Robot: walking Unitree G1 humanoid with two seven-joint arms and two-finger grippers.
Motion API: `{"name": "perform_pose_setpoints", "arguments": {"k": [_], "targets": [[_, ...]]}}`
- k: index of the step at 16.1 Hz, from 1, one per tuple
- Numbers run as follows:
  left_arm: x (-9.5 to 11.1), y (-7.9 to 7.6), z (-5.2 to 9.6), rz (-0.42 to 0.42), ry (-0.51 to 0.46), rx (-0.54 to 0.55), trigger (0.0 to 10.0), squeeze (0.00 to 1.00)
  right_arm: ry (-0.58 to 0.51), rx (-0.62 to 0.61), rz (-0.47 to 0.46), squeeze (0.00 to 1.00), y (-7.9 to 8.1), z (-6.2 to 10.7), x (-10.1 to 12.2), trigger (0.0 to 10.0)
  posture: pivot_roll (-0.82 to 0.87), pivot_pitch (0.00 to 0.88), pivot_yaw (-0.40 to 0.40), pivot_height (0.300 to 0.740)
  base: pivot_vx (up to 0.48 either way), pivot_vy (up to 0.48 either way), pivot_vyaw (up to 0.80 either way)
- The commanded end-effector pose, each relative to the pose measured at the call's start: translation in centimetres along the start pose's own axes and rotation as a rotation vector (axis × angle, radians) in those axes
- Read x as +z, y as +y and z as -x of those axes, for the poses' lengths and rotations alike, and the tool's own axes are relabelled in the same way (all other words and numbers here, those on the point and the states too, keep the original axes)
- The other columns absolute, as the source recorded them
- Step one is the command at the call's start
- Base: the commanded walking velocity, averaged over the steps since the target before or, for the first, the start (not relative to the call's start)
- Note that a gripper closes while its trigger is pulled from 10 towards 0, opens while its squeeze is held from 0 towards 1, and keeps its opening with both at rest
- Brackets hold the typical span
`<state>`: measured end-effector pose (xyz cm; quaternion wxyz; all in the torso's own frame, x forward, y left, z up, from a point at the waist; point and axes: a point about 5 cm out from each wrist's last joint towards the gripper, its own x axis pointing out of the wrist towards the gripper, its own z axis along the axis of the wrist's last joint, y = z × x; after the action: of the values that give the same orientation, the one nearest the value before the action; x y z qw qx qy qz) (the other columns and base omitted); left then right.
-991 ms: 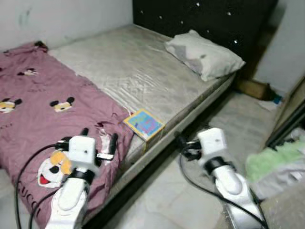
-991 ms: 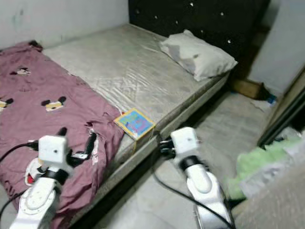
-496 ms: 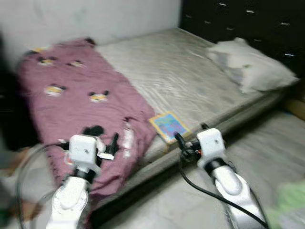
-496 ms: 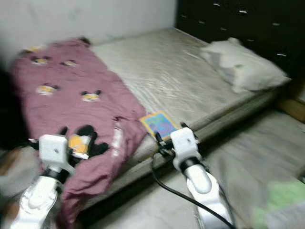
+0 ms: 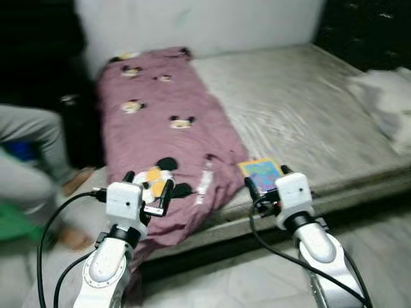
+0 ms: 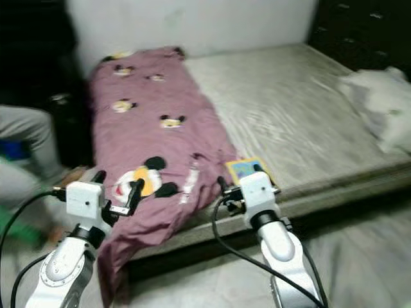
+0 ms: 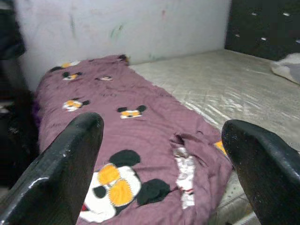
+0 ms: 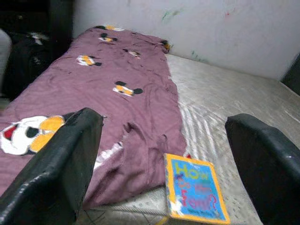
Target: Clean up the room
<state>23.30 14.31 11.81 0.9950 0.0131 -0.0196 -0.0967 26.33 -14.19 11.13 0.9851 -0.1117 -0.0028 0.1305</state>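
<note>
A mauve blanket (image 5: 173,135) printed with cartoon mice lies crumpled along the left part of a bare grey mattress (image 5: 308,109) and hangs over its near edge. A colourful children's book (image 5: 262,174) rests flat at the mattress edge beside the blanket's hem. My left gripper (image 5: 149,186) hovers open just before the blanket's overhanging part. My right gripper (image 5: 264,183) is open too, right in front of the book (image 8: 194,193). Neither gripper holds anything. In the left wrist view the blanket (image 7: 140,131) lies between the spread fingers (image 7: 61,173).
A pale pillow (image 5: 385,96) lies at the mattress's far right. A person's leg in grey trousers (image 5: 32,125) is at the left beside the bed, with something green (image 5: 16,221) below it. A white wall runs behind the bed. Grey floor (image 5: 225,282) lies underfoot.
The camera has swung left: the pillow slid to the right edge, and the blanket's far end and a person came into view. Both grippers stay open and empty.
</note>
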Motion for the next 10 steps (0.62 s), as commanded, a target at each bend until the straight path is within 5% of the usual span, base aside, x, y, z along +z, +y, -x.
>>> {"name": "perform_pose_setpoints", "arguments": {"k": [1,4,10], "targets": [[0.11,0.58,0.08,-0.010,0.004,0.007,10.0,0.00,-0.018,0.016,-0.015,0.00,0.60,-0.31,0.42,10.0,-0.06,0.049,-0.032,0.740,0.000,0.000,0.80],[0.18,0.32,0.03,0.009,0.003,-0.024,10.0,0.00,-0.022,0.017,-0.021,0.00,0.63,-0.37,0.41,10.0,-0.06,0.046,-0.030,0.740,0.000,0.000,0.73],[0.36,-0.08,0.09,0.027,-0.009,-0.068,10.0,0.00,-0.020,0.012,-0.038,0.00,0.46,-0.37,0.35,10.0,-0.06,0.042,-0.031,0.740,0.204,0.000,0.00]]}}
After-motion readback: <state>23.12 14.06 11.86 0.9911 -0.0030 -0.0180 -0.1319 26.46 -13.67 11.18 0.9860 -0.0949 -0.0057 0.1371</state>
